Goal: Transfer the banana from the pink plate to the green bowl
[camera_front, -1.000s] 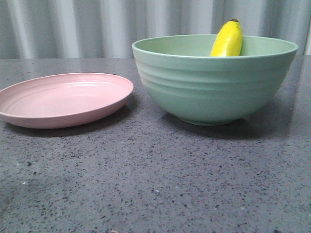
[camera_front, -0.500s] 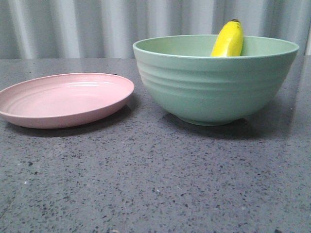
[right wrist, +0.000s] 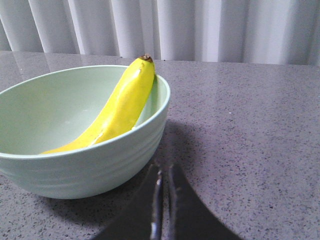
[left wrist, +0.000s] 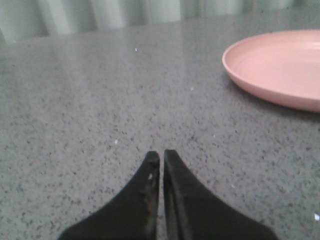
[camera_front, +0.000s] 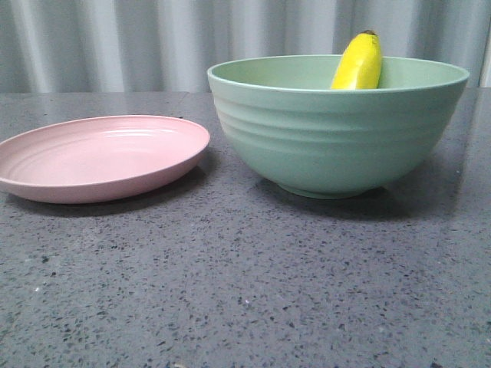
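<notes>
The banana (camera_front: 358,63) lies inside the bowl (camera_front: 337,130). It leans against the inner wall, and its dark tip projects above the rim. In the right wrist view the banana (right wrist: 117,107) runs from the floor of the bowl (right wrist: 85,165) up to the rim.

The plate (camera_front: 100,157) sits on the desk (camera_front: 245,284) to the left of the bowl. The two stand near each other but do not touch. Nothing lies on the plate.

Left pincer (left wrist: 161,159): the jaws are closed tip to tip, with only a thin line between them. It holds nothing. It sits low over bare desk (left wrist: 100,100), well apart from the plate (left wrist: 280,67).

Right pincer (right wrist: 163,172): the jaws are likewise pressed together and hold nothing. It sits low over the desk (right wrist: 250,130), just beside the outer wall of the bowl.

Neither pincer appears in the front view.
</notes>
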Robot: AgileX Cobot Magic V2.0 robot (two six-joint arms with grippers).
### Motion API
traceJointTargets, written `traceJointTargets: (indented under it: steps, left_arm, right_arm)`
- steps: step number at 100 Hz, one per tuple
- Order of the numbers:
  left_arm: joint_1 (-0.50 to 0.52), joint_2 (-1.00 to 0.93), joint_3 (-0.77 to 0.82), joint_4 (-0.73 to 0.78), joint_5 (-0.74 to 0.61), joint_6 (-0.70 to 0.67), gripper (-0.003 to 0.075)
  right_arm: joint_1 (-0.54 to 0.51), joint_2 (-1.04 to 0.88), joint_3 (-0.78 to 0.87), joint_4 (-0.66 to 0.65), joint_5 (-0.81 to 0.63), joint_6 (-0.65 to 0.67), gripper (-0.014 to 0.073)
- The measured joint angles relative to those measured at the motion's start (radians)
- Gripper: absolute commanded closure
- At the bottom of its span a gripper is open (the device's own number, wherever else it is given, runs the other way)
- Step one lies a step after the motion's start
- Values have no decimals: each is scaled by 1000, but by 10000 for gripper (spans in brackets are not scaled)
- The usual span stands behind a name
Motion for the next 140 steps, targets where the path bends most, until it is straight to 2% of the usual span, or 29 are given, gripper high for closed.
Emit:
traceJointTargets:
  steps: [77, 93, 103, 115, 125, 140]
  left_arm:
    - [0, 0, 0, 0, 25, -3, 741]
    - [0, 0, 0, 0, 25, -3, 741]
    - [0, 0, 0, 0, 25, -3, 741]
    - [0, 0, 0, 0, 25, -3, 741]
    - [0, 0, 0, 0, 25, -3, 741]
    - [0, 0, 0, 0, 25, -3, 741]
  right_arm:
    - [0, -4, 0, 0, 0, 0, 665]
    - [-46, -31, 39, -42, -48, 5, 665]
    - [-96, -63, 115, -128, -139, 86, 665]
    - [-166, -125, 198, -326, -187, 298, 665]
    - [-212, -189, 198, -420, -145, 394, 665]
    - [-255, -272, 198, -450, -21, 430, 665]
